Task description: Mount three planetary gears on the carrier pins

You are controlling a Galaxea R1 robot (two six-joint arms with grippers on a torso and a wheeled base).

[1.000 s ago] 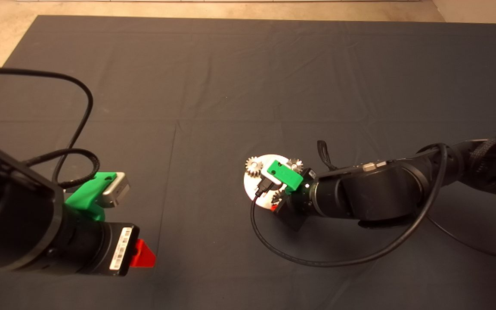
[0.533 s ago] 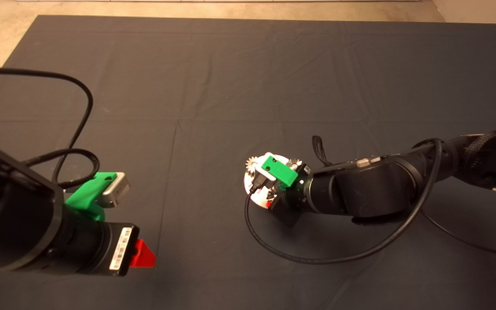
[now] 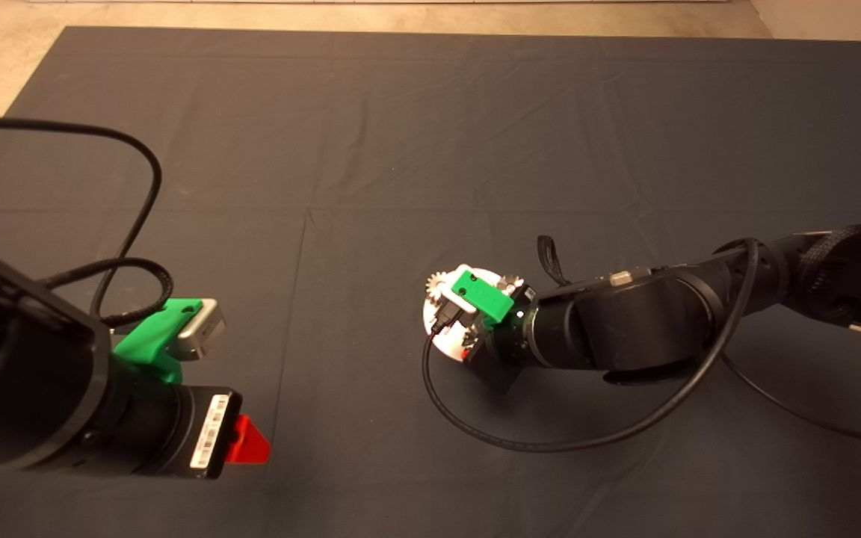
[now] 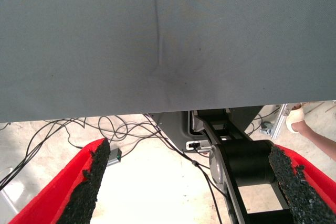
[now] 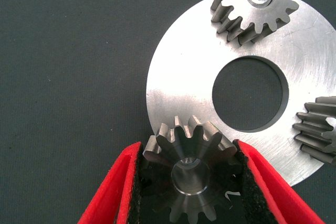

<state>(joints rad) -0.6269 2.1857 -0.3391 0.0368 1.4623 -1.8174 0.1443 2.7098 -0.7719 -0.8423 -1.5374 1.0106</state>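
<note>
On the round disc [image 5: 184, 72] near the counter's middle: two gears [image 5: 257, 1] already seated on pins; a third gear [image 5: 191, 174] at the disc's near rim, pinched between the right tool's [image 5: 191, 182] pads. Whether it is fully down on its pin cannot be told. Advice: keep the bore level, lower straight, release gently. Left tool [image 4: 184, 182]: wide open, empty, parked at the counter's edge.

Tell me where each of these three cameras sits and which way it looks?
Head view: above, looking down at the mat; both arms show.
Left wrist view: on the parked left gripper, facing the mat's edge and floor cables.
Right wrist view: on the right gripper, looking down at the gear it grips over the disc.
Head and right wrist views share the disc.
</note>
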